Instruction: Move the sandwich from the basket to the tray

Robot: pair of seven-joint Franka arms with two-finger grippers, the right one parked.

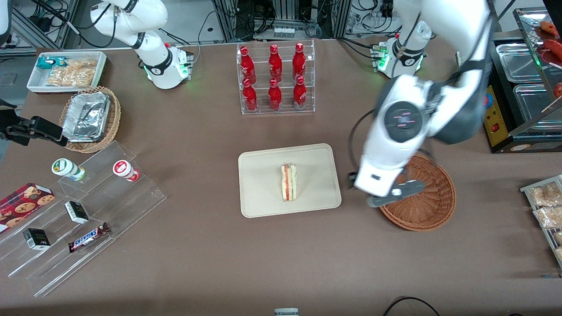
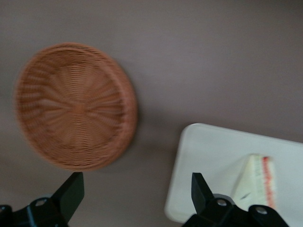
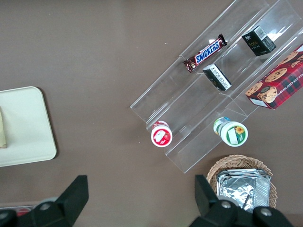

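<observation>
The sandwich (image 1: 289, 182), a pale bread wedge with red-orange and green layers, lies on the cream-beige tray (image 1: 263, 202) in the middle of the table. It also shows in the left wrist view (image 2: 258, 182) on the tray (image 2: 203, 156). The reddish-brown wicker basket (image 1: 428, 206) stands beside the tray toward the working arm's end, with nothing in it; it also shows in the left wrist view (image 2: 75, 106). My gripper (image 2: 137, 189) is open and holds nothing, above the bare table between the basket and the tray, over the basket's rim in the front view (image 1: 380, 195).
A clear rack of red bottles (image 1: 275, 79) stands farther from the front camera than the tray. A tan basket of foil trays (image 1: 90, 118), a white bin of snacks (image 1: 66, 70) and clear stepped shelves with snacks (image 1: 83, 215) lie toward the parked arm's end. Packets (image 1: 546, 210) lie toward the working arm's end.
</observation>
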